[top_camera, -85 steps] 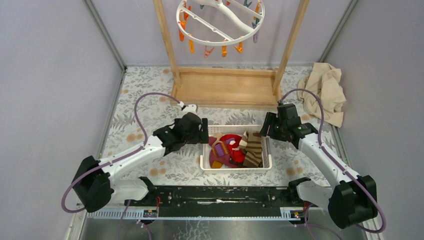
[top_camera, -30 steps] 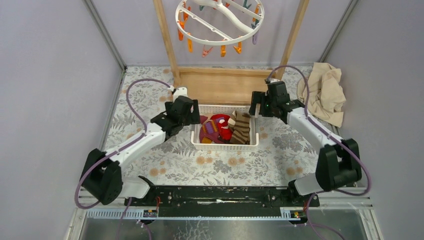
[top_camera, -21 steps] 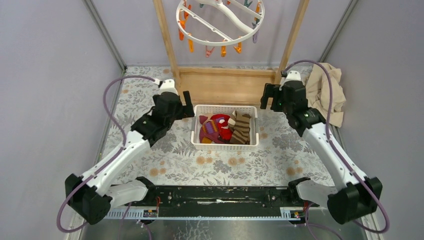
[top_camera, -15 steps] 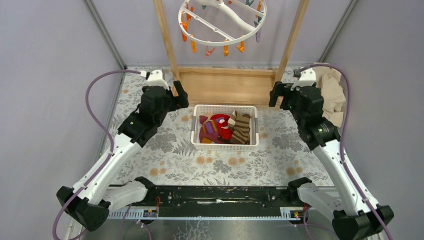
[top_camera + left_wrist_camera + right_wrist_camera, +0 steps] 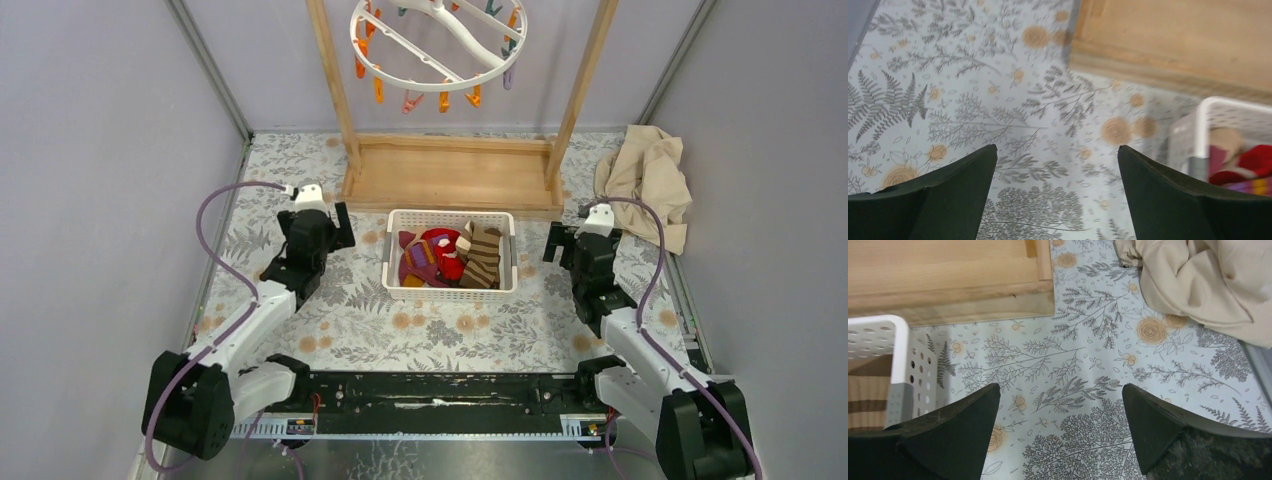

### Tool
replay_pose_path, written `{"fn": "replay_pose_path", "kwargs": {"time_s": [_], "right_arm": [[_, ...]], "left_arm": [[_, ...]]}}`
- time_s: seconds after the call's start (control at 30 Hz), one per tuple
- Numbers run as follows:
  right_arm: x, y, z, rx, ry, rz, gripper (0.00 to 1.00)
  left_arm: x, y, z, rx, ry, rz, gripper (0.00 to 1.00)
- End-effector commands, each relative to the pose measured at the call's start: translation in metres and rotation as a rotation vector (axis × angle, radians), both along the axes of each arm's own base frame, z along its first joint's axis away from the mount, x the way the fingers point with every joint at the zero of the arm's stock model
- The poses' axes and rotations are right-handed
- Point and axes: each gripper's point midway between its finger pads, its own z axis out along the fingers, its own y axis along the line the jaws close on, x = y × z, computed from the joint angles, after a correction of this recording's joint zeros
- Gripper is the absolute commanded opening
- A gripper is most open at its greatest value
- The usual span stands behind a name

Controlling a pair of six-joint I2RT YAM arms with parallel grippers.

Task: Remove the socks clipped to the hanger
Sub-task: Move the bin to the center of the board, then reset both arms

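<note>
The white round hanger with orange, pink and teal clips hangs at the top of the wooden rack; no sock is clipped to it. Several socks, red, purple-orange and brown-striped, lie in a white basket. A red sock and a striped sock show in the wrist views. My left gripper is open and empty, over the table left of the basket. My right gripper is open and empty, right of the basket. Both show open in the left wrist view and the right wrist view.
The wooden rack base lies behind the basket, with two upright posts. A beige cloth is heaped at the back right, also in the right wrist view. Grey walls close in on both sides.
Both arms have let go of the basket, risen, then pulled back on either side of it. The basket stays where it was pushed, nearer the rack. The hanger sways slightly.
</note>
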Motion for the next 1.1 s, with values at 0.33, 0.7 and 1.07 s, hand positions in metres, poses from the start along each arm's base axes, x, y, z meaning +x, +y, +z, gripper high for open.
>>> {"fn": "replay_pose_path", "kwargs": {"time_s": [0.33,0.7,1.07], "right_arm": [[0.025,-0.016,-0.016,0.021,-0.214,-0.119,1.00],[0.030,-0.025,-0.030,-0.007,-0.216,-0.170,1.00],[0.029,-0.048,-0.028,-0.036,-0.330,-0.234,1.00]], "left_arm": [[0.028,0.058,-0.078,0.142,-0.049,0.103,0.98],[0.042,0.057,-0.059,0.060,-0.200,0.044,0.98],[0.049,0.060,-0.054,0.037,-0.248,0.006,0.98]]}}
